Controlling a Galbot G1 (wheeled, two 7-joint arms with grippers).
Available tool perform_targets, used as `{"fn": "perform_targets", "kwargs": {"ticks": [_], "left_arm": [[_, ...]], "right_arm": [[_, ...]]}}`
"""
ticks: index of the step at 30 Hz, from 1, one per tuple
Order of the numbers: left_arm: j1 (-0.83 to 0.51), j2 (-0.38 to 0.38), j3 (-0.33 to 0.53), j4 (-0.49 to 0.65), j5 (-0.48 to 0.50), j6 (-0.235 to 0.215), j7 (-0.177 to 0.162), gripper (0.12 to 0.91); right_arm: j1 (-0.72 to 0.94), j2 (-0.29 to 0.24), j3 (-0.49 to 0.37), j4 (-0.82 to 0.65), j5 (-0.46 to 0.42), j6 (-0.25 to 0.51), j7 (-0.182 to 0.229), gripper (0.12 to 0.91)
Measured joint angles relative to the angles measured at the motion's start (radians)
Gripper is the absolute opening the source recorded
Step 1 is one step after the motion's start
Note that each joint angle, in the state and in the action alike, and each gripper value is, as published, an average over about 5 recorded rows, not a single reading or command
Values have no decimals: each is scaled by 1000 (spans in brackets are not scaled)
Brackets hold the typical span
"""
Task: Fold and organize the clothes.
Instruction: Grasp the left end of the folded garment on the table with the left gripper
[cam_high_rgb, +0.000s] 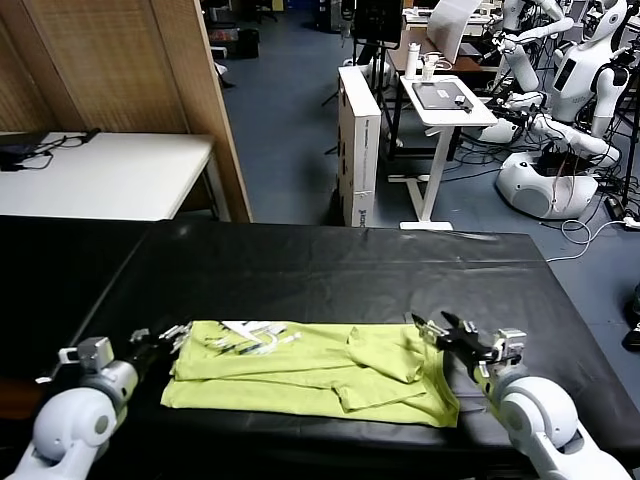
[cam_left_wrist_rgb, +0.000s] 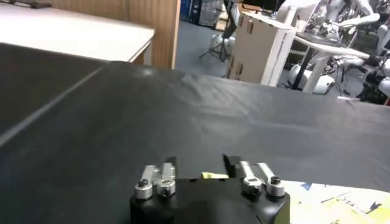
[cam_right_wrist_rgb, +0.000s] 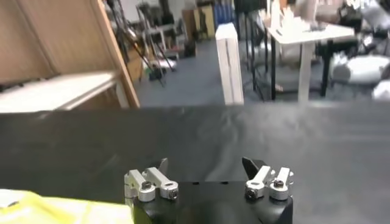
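The lime yellow-green T-shirt (cam_high_rgb: 310, 372) lies folded into a long band across the front of the black table, its white printed graphic (cam_high_rgb: 250, 333) showing near the left end. My left gripper (cam_high_rgb: 172, 336) is open at the shirt's left end. My right gripper (cam_high_rgb: 436, 328) is open at the shirt's right end. In the left wrist view the left gripper (cam_left_wrist_rgb: 200, 164) is open above the black cover, with the shirt (cam_left_wrist_rgb: 341, 204) beside it. In the right wrist view the right gripper (cam_right_wrist_rgb: 206, 165) is open and empty, and a corner of the shirt (cam_right_wrist_rgb: 36, 210) shows.
The black table cover (cam_high_rgb: 330, 270) spreads wide behind the shirt. A white table (cam_high_rgb: 100, 170) and a wooden partition (cam_high_rgb: 150, 70) stand at the back left. A tall cardboard box, a small desk (cam_high_rgb: 445, 100) and other robots (cam_high_rgb: 570, 90) stand beyond.
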Motion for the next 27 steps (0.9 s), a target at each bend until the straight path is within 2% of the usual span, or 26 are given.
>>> {"fn": "perform_targets", "kwargs": {"ticks": [4,10,17,27], "left_arm": [[62,53,-63,0,-99,59,54,907],[113,89,-99,17,-110,116,109,907],[110,91,-85,42,-111,119,140,907],[100,78,-59,64,-113,117,157,907]], "right_arm": [[-74,-5,59,38,9,35,-6,907],[-159,4,122,60,10,46,-11,907],[-182,5,137,66,11,45,-12,907],[-188,11,134,68,5,41,-10,907]]}}
